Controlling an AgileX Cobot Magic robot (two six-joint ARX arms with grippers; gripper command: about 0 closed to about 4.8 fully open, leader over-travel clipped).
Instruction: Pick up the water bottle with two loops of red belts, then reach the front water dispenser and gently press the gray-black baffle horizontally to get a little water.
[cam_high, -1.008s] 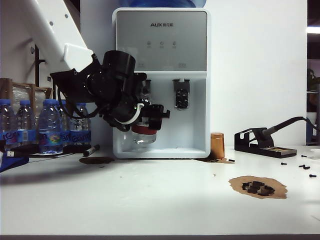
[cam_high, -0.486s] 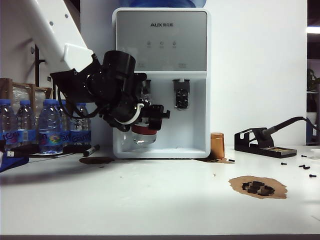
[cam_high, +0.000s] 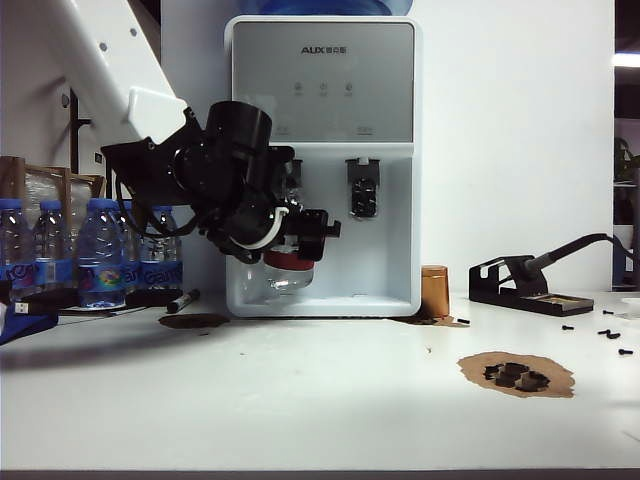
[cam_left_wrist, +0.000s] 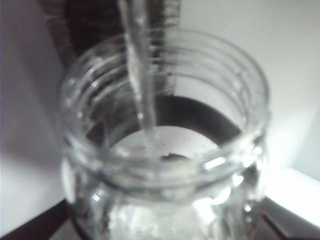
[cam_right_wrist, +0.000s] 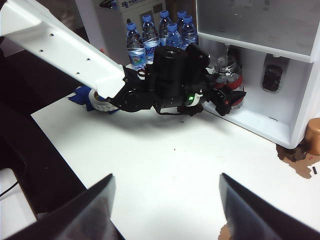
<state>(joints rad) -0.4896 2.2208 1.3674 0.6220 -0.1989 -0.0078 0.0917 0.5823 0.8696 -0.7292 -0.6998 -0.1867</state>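
Note:
The clear water bottle (cam_high: 288, 272) with a dark-red band hangs under the left spout of the white water dispenser (cam_high: 320, 80). My left gripper (cam_high: 300, 235) is shut on the bottle's body. Its neck is up against the left gray-black baffle (cam_high: 293, 178), which is mostly hidden behind the gripper. In the left wrist view a thin water stream (cam_left_wrist: 142, 75) falls into the bottle's wide mouth (cam_left_wrist: 210, 165), and a little water lies at the bottom. The right wrist view shows the same bottle (cam_right_wrist: 227, 70) at the dispenser (cam_right_wrist: 250, 20). My right gripper (cam_right_wrist: 167, 210) hovers open over the table, holding nothing.
Several blue-capped plastic bottles (cam_high: 100, 250) stand left of the dispenser, with a marker pen (cam_high: 183, 299) beside them. A copper cylinder (cam_high: 433, 292) and a soldering iron stand (cam_high: 520, 285) sit to the right. A brown patch with black parts (cam_high: 515, 373) and loose screws (cam_high: 610, 335) lie nearer.

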